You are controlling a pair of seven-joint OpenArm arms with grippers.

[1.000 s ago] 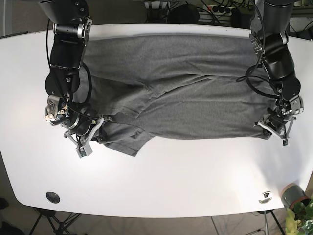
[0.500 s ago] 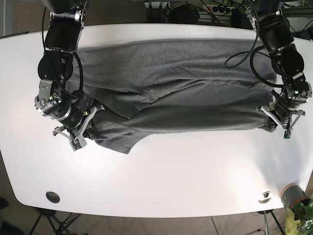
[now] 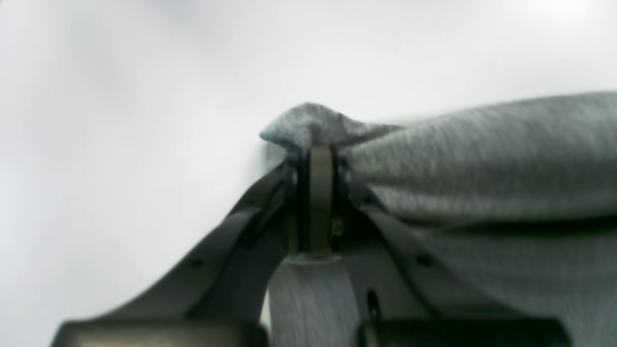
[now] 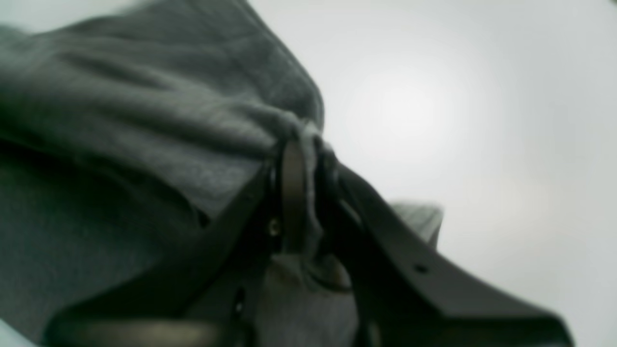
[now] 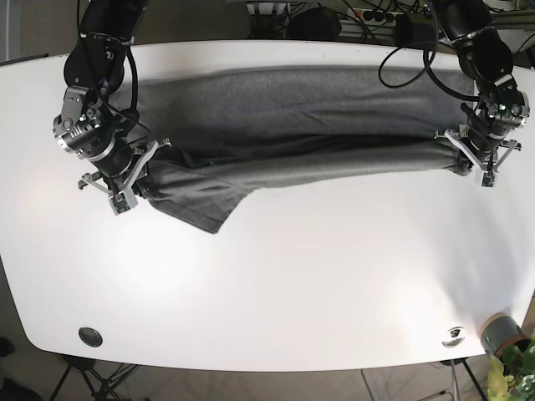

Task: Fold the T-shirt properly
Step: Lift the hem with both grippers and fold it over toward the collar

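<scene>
where the white table [image 5: 276,284] fills most of the base view, its near half is lit brightly and bare apart from a black round fitting [image 5: 89,337] at one corner and a silver one [image 5: 454,335] at the other. beyond the far edge, dark cables and a power strip [image 5: 372,15] are seen on the floor. a small grey pot [image 5: 500,332] with a green plant [image 5: 512,373] is placed just off the near corner — what the pot holds beneath the leaves cannot be made out.

the grey t-shirt [image 5: 301,125] is spread across the far half of the table, its lower edge lifted into a long fold between the two arms, while one sleeve [image 5: 201,207] is left trailing toward the near side. the left gripper [image 5: 478,164] is seen with its jaws clamped on a bunched corner of the t-shirt [image 3: 313,126]. the right gripper [image 5: 127,185] is likewise closed tight on pinched cloth [image 4: 302,140], with fabric draped over the fingers [image 4: 291,202] — both wrist views are blurred.
</scene>
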